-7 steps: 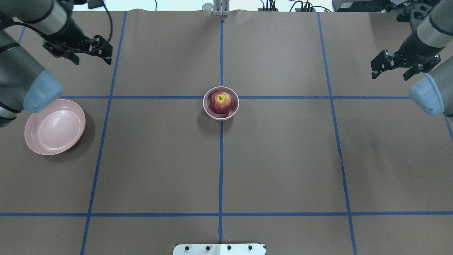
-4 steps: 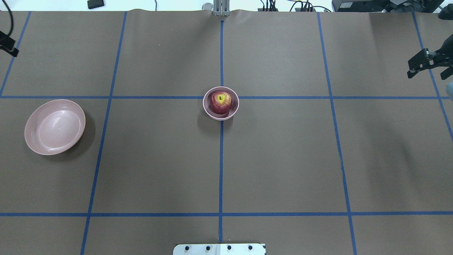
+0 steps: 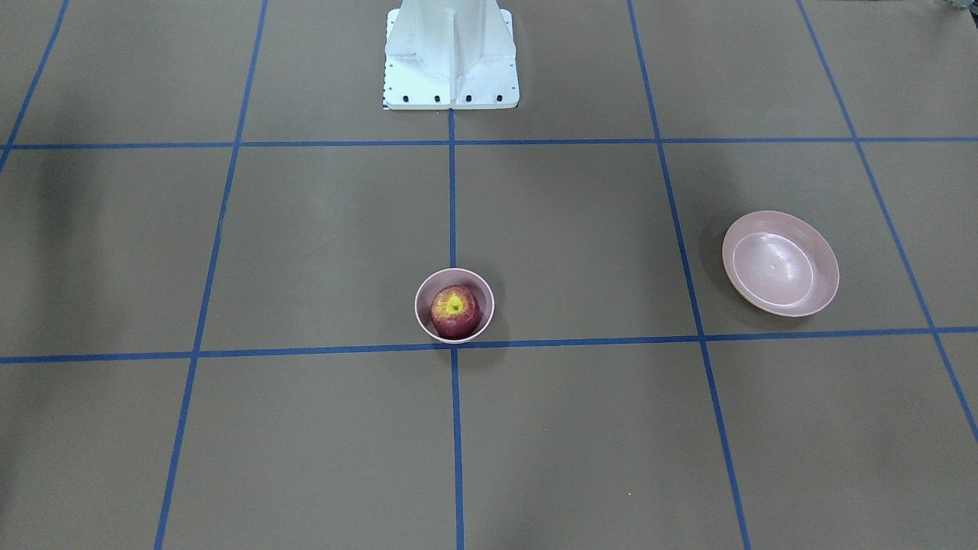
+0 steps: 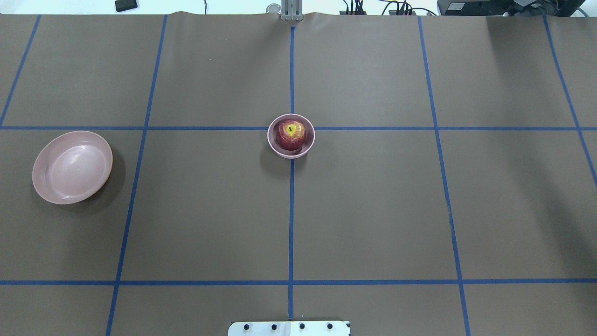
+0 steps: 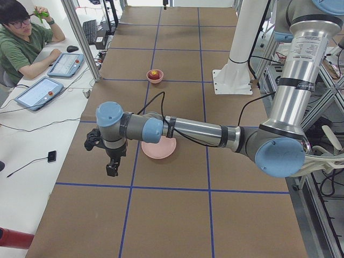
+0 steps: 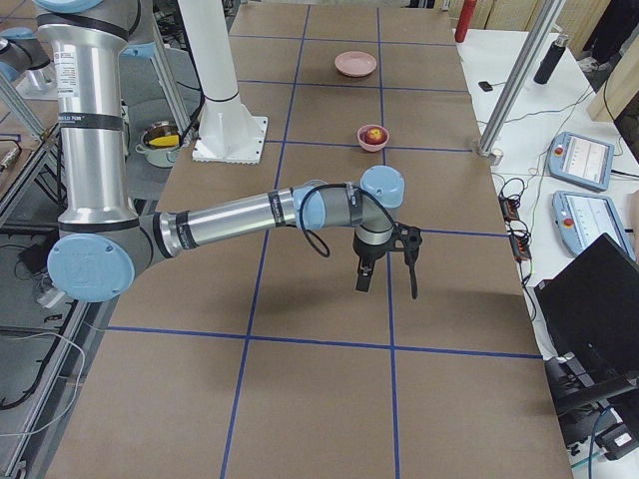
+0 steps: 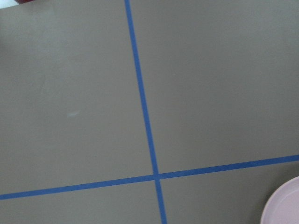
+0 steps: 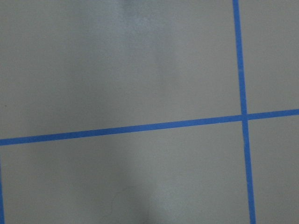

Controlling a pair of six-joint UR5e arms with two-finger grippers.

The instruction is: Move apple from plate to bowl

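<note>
The apple sits inside the bowl, stem dimple facing straight up, and nearly fills it. The bowl stands where two blue tape lines cross on the brown paper-covered worktop. The plate lies well apart from the bowl, on the robot's left of it, and holds nothing.

You can judge the transfer done: the fruit rests low in the bowl, with nothing touching it.

Neither arm shows in the overhead or front views. From the side cameras, the left fingers hang above bare worktop on the far side of the plate from the bowl. The right fingers hang well apart from the bowl on its opposite side, towards the robot's right. Only the side cameras show them, and both pairs are wide open. Neither seems to carry anything. Both wrist cameras see only paper and tape, plus part of the plate and a bit of something red in the left one.

Should you reach again, the apple lies towards the worktop's middle from both pairs of fingers, and you cannot tell which arm is nearer. It is round, with no long axis. Its skin is smooth and dark red, yellow-green around the dimple. The bowl is small, deep and pale pink. The plate is wide, shallow and glossy, with a raised rim.
</note>
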